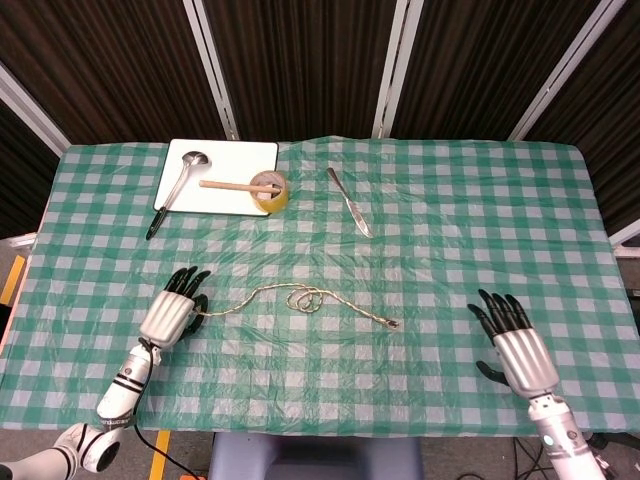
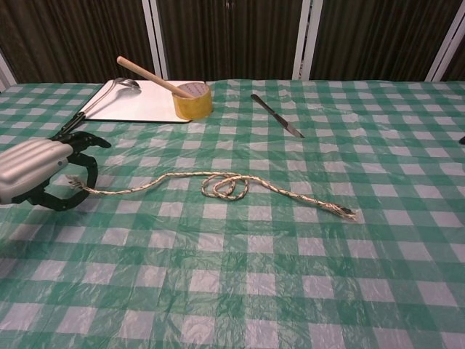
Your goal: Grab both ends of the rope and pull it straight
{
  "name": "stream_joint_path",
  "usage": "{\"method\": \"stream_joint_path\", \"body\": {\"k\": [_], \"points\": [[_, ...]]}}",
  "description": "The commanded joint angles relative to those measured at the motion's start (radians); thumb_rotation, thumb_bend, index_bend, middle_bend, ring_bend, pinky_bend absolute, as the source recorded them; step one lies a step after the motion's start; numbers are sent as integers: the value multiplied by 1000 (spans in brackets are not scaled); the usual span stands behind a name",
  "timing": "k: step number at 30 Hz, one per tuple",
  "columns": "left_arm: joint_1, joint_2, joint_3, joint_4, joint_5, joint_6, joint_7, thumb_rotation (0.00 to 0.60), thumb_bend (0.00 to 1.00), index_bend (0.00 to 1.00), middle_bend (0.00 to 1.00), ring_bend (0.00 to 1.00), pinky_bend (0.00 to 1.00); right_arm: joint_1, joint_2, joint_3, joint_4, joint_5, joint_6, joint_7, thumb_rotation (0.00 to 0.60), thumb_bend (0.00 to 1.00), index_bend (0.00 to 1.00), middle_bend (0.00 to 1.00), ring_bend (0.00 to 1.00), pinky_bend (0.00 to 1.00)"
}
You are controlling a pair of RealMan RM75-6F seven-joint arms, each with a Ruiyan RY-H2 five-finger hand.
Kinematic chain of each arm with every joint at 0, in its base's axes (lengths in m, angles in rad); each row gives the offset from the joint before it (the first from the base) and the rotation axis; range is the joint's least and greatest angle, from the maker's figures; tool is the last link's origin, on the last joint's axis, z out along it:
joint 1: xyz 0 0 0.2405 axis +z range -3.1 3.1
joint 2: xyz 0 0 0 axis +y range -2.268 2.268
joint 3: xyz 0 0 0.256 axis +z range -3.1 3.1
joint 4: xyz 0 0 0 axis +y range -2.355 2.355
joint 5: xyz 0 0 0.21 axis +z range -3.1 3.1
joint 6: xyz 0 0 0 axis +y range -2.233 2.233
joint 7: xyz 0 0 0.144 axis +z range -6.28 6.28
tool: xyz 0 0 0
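Across the middle of the green checked tablecloth [image 1: 450, 230] we see the rope [image 1: 300, 297] lying slack, with a small coiled loop near its middle and its frayed right end free on the cloth. At the rope's left end our left hand [image 1: 172, 312] sits with its dark fingers [image 2: 86, 139] curled over the tip; the chest view shows the rope end running in between thumb and fingers, though we cannot tell whether it is truly pinched or only enclosed. Well to the right of the rope's free end our right hand [image 1: 518, 345] hovers with its fingers apart, holding nothing. Beyond the rope, toward the far edge, a white cutting board [image 1: 235, 160] carries a ladle [image 1: 178, 185] and a roll of yellow tape [image 1: 270, 190] with a wooden stick [image 1: 225, 184] resting on it. Just right of the board a knife [image 1: 349, 202] lies on the cloth.
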Motion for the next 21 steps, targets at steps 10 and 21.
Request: {"method": "stream_joint_path", "body": {"k": [10,21], "points": [[10,28,-1,-32,-13,4,6,600,447,726,112,0,114,240,-240,151,-43,279,-255,-390,600,350,503,0,0,0],[11,36,-1,-31,-16,4,2,600,448,726,111,0,113,344,-375,172,48,444,-299,-538,600,411,563,0,0,0]]}}
